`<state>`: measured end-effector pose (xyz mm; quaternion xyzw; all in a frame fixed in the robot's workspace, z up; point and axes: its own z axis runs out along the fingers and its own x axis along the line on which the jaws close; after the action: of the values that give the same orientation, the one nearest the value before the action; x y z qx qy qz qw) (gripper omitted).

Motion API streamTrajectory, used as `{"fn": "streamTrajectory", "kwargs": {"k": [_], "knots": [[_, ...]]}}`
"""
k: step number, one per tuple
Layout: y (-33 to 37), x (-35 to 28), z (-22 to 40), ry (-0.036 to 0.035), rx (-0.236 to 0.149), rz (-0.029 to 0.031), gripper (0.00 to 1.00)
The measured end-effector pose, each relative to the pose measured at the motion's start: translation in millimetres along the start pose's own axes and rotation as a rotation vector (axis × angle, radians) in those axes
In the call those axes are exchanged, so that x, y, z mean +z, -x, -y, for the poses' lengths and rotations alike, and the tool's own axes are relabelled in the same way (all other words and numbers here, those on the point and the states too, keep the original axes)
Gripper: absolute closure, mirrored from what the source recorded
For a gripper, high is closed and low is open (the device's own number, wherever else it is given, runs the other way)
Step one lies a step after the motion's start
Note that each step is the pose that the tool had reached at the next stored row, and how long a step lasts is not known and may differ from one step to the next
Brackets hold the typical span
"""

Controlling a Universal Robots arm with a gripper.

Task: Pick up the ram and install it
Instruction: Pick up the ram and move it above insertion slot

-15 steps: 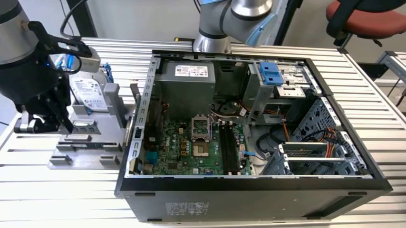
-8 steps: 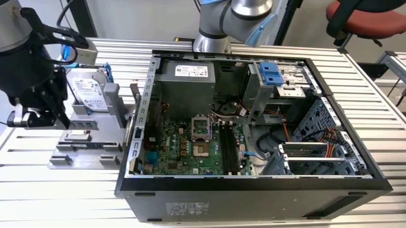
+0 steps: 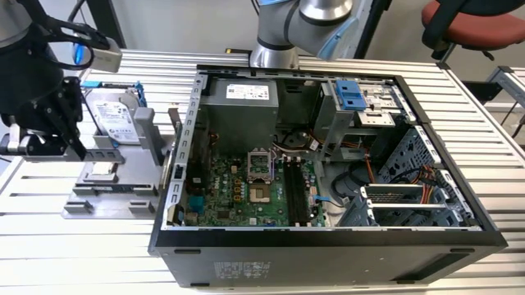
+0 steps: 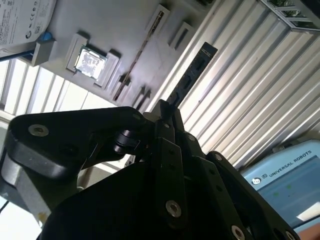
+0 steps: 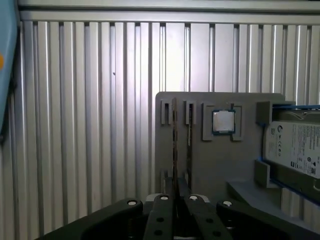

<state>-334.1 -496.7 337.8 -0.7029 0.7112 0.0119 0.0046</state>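
The ram, a long thin dark stick with small chips, sticks out from between my gripper's black fingers, which are shut on the middle of it. In the first wrist view the ram shows edge-on as a thin dark line rising from the gripper, held over the grey fixture. In the exterior view my gripper hangs at the exterior view's left above that fixture, apart from the open computer case. The motherboard lies in the case with its black slots.
A silver hard drive in a blue frame stands on the fixture, and a square processor chip sits in a pocket of it. The ribbed metal table runs all around. The case walls, a blue bracket and cables crowd the case interior.
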Motion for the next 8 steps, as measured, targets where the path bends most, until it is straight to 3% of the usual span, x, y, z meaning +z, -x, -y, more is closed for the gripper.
{"fn": "streamTrajectory", "kwargs": {"k": [8], "knots": [[0.3, -14.5, -0.2, 0.0, 0.0, -0.0001, 1.0]]}}
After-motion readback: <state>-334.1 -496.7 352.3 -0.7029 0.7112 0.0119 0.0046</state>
